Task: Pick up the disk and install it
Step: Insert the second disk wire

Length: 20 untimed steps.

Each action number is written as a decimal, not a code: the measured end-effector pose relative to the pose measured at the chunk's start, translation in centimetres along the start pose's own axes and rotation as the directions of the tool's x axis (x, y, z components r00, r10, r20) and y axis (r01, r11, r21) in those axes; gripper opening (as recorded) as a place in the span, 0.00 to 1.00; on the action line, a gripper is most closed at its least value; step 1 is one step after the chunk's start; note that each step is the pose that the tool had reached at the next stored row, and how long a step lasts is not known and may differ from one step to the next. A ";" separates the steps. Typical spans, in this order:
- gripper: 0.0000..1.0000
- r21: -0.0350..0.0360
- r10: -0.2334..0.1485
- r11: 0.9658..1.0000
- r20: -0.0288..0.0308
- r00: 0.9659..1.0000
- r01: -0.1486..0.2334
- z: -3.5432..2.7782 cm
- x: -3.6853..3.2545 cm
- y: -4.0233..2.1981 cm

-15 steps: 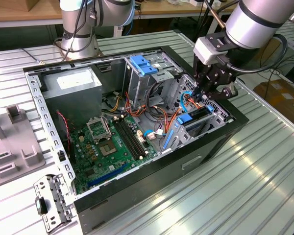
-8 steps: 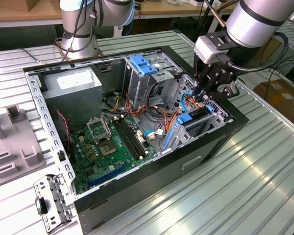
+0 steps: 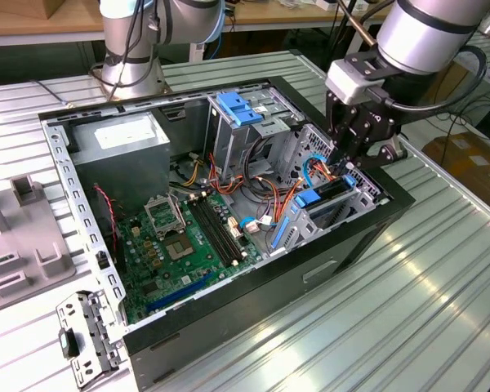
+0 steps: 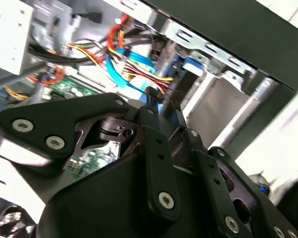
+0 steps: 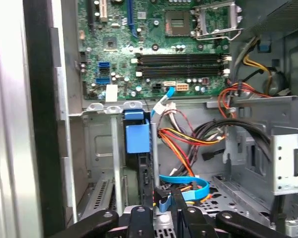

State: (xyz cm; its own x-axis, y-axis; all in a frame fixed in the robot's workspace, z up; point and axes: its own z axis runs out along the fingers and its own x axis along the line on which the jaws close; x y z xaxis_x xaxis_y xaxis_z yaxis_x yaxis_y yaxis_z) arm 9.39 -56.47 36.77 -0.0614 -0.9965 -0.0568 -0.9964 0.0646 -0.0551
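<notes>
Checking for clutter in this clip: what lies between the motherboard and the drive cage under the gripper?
A loose bundle of orange, red, yellow and black wires lies across that stretch, as seen in the exterior view.

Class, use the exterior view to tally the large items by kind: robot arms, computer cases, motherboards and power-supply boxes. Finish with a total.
Robot arms: 2
Computer case: 1
Motherboard: 1
Power-supply box: 1
Total: 5
</notes>
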 end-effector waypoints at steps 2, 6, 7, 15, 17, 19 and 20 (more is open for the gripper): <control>0.29 0.000 -0.003 1.000 -0.020 1.000 0.003 0.02 -0.11 -0.02; 0.29 -0.003 -0.004 1.000 -0.021 1.000 0.004 0.39 -0.10 -0.01; 0.29 -0.003 -0.004 1.000 -0.021 1.000 0.004 0.43 -0.10 -0.01; 0.16 -0.004 -0.004 1.000 -0.021 1.000 0.004 0.45 -0.09 -0.01; 0.16 -0.004 -0.004 1.000 -0.021 1.000 0.004 0.45 -0.10 -0.01; 0.16 -0.004 -0.004 1.000 -0.021 1.000 0.004 0.45 -0.09 -0.01; 0.16 -0.004 -0.004 1.000 -0.021 1.000 0.004 0.45 -0.09 -0.01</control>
State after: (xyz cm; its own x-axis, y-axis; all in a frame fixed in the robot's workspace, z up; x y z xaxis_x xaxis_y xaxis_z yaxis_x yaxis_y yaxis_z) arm 9.43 -56.35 36.32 -0.0587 -0.9976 -0.0358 -0.9968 0.0605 -0.0518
